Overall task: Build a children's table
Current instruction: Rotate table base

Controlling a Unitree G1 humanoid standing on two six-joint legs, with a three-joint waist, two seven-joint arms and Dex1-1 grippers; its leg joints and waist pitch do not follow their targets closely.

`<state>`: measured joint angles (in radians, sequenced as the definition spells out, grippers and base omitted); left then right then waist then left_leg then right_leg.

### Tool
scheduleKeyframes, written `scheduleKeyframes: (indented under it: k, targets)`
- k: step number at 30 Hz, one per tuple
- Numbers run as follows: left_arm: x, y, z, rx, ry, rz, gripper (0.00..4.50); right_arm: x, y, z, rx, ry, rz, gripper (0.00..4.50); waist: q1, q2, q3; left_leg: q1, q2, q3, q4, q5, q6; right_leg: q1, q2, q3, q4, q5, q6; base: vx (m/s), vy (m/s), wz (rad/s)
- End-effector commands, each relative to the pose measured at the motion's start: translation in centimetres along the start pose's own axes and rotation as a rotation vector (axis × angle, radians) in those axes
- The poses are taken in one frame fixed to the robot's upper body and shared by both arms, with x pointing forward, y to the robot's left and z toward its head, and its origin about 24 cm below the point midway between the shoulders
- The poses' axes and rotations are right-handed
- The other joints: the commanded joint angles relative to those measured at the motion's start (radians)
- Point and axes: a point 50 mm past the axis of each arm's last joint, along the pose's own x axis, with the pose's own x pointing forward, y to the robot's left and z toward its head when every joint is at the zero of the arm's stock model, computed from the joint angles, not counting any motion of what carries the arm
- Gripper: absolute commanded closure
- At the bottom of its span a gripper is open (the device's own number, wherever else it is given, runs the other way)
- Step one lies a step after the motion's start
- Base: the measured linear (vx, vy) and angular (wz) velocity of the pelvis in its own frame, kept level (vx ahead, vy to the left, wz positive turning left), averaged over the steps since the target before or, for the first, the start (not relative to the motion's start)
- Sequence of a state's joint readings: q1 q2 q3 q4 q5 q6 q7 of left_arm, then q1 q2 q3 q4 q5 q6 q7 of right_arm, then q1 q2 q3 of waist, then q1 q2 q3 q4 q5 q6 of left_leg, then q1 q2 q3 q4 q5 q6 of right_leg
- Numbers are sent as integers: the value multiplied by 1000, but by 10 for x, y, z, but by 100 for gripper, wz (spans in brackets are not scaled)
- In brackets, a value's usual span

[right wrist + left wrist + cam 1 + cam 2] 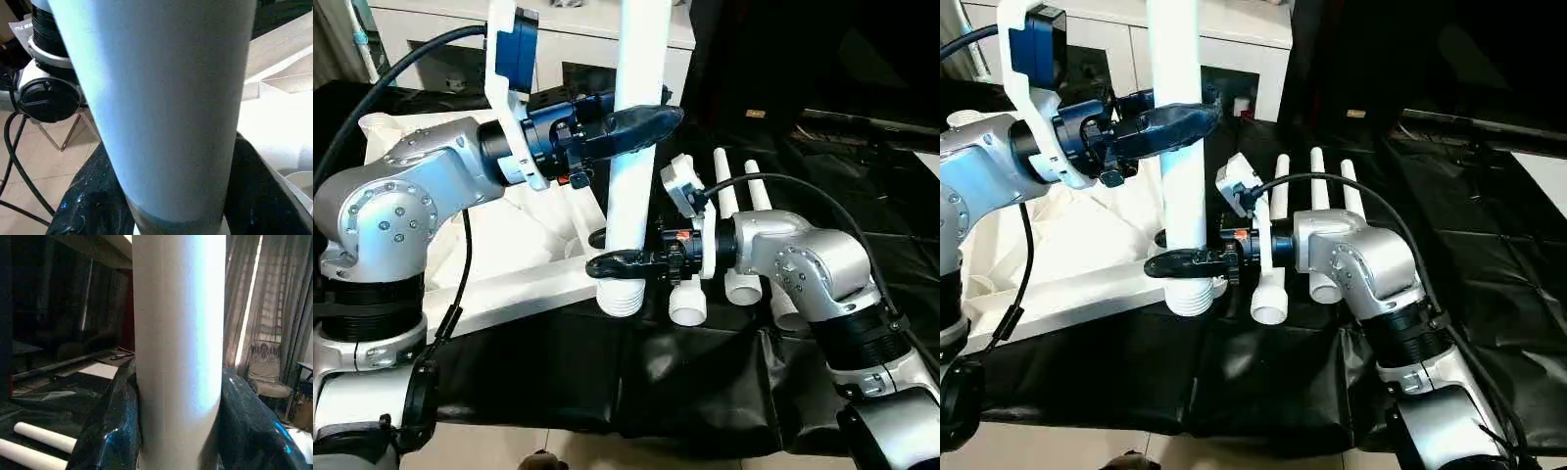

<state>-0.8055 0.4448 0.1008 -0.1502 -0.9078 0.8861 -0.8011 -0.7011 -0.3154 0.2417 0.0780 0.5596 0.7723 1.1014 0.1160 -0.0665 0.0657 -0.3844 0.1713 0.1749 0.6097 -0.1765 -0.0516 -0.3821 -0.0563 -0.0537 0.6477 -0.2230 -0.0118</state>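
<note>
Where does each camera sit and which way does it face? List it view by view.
Head stereo pair: looks forward and down over both silver forearms at the upright leg, the tabletop and three spare legs.
Left wrist: looks along the left gripper clamped on the leg.
Right wrist: looks along the right gripper around the leg's lower part.
Shared: every view shows that leg.

Work surface draped in black cloth (705, 382), above a pale tiled floor (636, 460). Behind it, a white cabinet (578, 44) with glass doors. Sheer curtains (266, 308) admit daylight; an upholstered chair (269, 382) stands beside them.
</note>
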Motion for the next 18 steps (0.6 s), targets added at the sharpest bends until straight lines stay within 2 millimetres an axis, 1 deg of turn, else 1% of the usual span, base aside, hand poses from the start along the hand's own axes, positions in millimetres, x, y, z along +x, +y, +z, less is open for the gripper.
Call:
scheduleKeyframes:
  k: [1, 3, 4, 5, 7, 8, 9, 11, 12, 13, 14, 15, 16, 17, 18]
  targets:
    - [8, -10, 7, 45, -2, -72, 275, -4, -2, 6, -10, -14, -24, 246, 2, 17, -77, 24, 56, -19, -67, -82, -55, 49, -87, 50, -59, 15, -212, 0, 0, 0]
    - [8, -11, 7, 54, 2, -79, 275, -5, -2, 6, -10, -16, -25, 246, 2, 16, -76, 24, 56, -19, -68, -85, -55, 49, -87, 50, -59, 12, -212, 0, 0, 0]
    - [8, -13, 7, 42, -8, -91, 219, -5, -2, 6, -12, -20, -27, 246, 2, 18, -76, 24, 56, -19, -68, -88, -55, 48, -87, 50, -60, 10, -211, 0, 0, 0]
    - [8, -13, 8, 35, -10, -94, 205, -6, -2, 6, -12, -23, -29, 246, 2, 17, -76, 24, 56, -19, -67, -88, -55, 49, -87, 50, -60, 10, -211, 0, 0, 0]
    - [8, -15, 8, 17, -20, -102, 205, -7, -1, 6, -11, -32, -34, 246, 3, 17, -77, 24, 56, -19, -67, -87, -57, 48, -87, 50, -59, 14, -214, 0, 0, 0]
    - [7, -14, 9, 3, -36, -97, 184, -9, -1, 7, -11, -48, -42, 248, 5, 22, -77, 24, 55, -20, -67, -88, -59, 49, -88, 50, -58, 16, -216, 0, 0, 0]
    - [6, -14, 9, 0, -40, -94, 168, -10, -1, 7, -11, -52, -44, 249, 4, 20, -77, 24, 55, -19, -67, -89, -59, 49, -87, 50, -58, 20, -217, 0, 0, 0]
    - [4, -11, 11, -14, -63, -73, 162, -15, 1, 10, -9, -85, -53, 250, 5, 19, -78, 24, 56, -20, -67, -89, -56, 50, -87, 50, -58, 30, -221, 0, 0, 0]
    - [2, -11, 12, -20, -71, -74, 162, -16, 3, 11, -10, -96, -54, 251, 8, 31, -77, 23, 54, -22, -67, -95, -59, 50, -88, 50, -57, 25, -220, 0, 0, 0]
    - [0, -9, 13, -35, -91, -68, 154, -18, 7, 12, -11, -113, -49, 253, 8, 32, -78, 24, 55, -23, -68, -101, -63, 49, -86, 49, -58, 28, -215, 0, 0, 0]
    - [-1, -8, 13, -42, -105, -67, 138, -19, 9, 12, -13, -121, -45, 254, 8, 28, -79, 25, 54, -22, -67, -103, -63, 50, -85, 48, -58, 36, -217, 0, 0, 0]
    - [-2, -8, 15, -47, -129, -70, 123, -20, 11, 12, -15, -130, -42, 255, 10, 40, -79, 24, 54, -24, -68, -106, -65, 50, -86, 48, -57, 40, -219, 0, 0, 0]
    - [-4, -6, 17, -64, -159, -76, 117, -21, 13, 12, -16, -139, -38, 255, 11, 33, -79, 25, 54, -23, -67, -113, -65, 50, -86, 48, -59, 39, -221, 0, 0, 0]
    - [-4, -6, 17, -70, -165, -77, 116, -21, 14, 12, -17, -141, -37, 257, 13, 41, -78, 25, 54, -25, -68, -119, -69, 50, -86, 47, -57, 36, -223, 0, 0, 0]
    - [-5, -5, 18, -95, -194, -78, 117, -22, 15, 12, -17, -151, -34, 259, 14, 36, -78, 26, 54, -24, -68, -126, -72, 50, -86, 48, -60, 28, -223, 0, 0, 0]
